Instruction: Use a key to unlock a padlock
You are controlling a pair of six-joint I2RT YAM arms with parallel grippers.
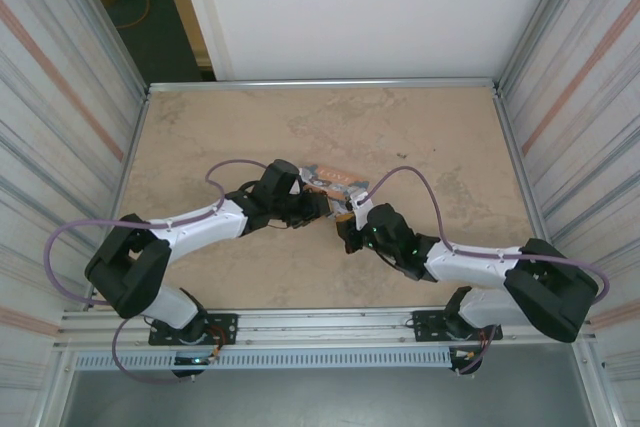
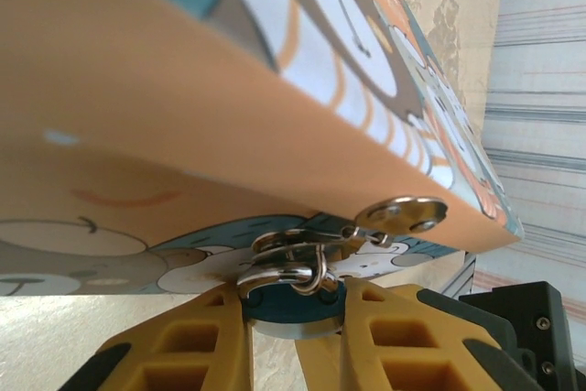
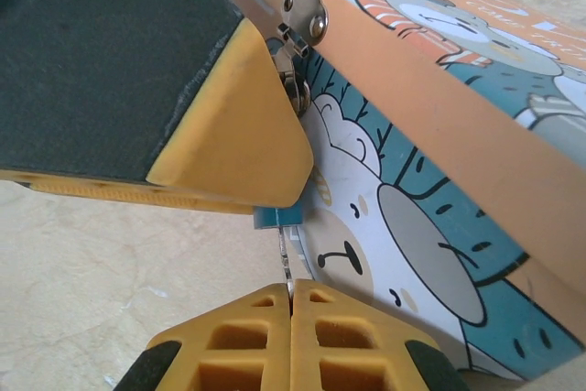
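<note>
padlock [image 2: 293, 309], a blue body with a thin metal shackle, hangs from the silver hasp [image 2: 400, 214] on the front edge of the cartoon-printed box [image 2: 165, 89], low centre in the left wrist view. left pincer [image 2: 295, 320] is narrowed on the padlock body, one yellow finger on each side. in the right wrist view the right pincer [image 3: 291, 292], bottom centre, is pinched onto the key [image 3: 285, 258], a thin pale blade pointing up and meeting the underside of the blue body. box and both pincers sit mid-frame on the beige counter [image 1: 420, 127] in the top view.
</note>
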